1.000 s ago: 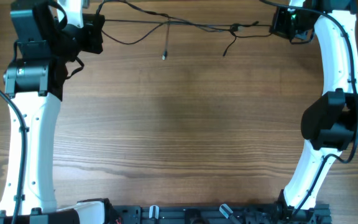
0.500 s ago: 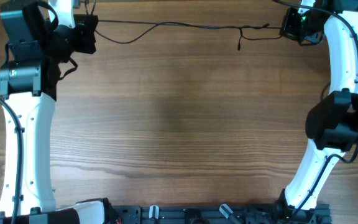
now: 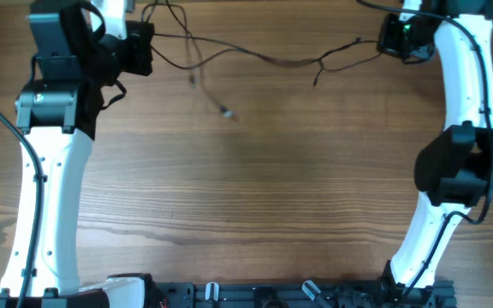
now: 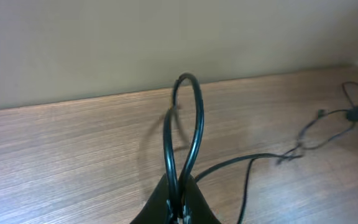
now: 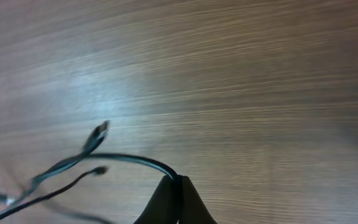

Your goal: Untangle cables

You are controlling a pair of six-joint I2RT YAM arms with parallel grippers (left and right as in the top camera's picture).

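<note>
The cables hang as thin black strands between my two grippers along the far side of the table, sagging in the middle. One plug tip dangles left of centre, and a short loose end hangs toward the right. My left gripper is shut on a doubled loop of cable that rises from between its fingers; its jaws pinch both strands. My right gripper is shut on a single strand, which curves off to the left from the gripper past two plug tips.
The wooden table stretches toward the near edge, where a black rail runs. The white left arm and right arm stand along the two sides. A pale wall rises just behind the table's far edge.
Half a second ago the cables were pulled nearly straight. Both grippers have since come inward, the strands have gone slack, and a plug end has swung down left of centre.
</note>
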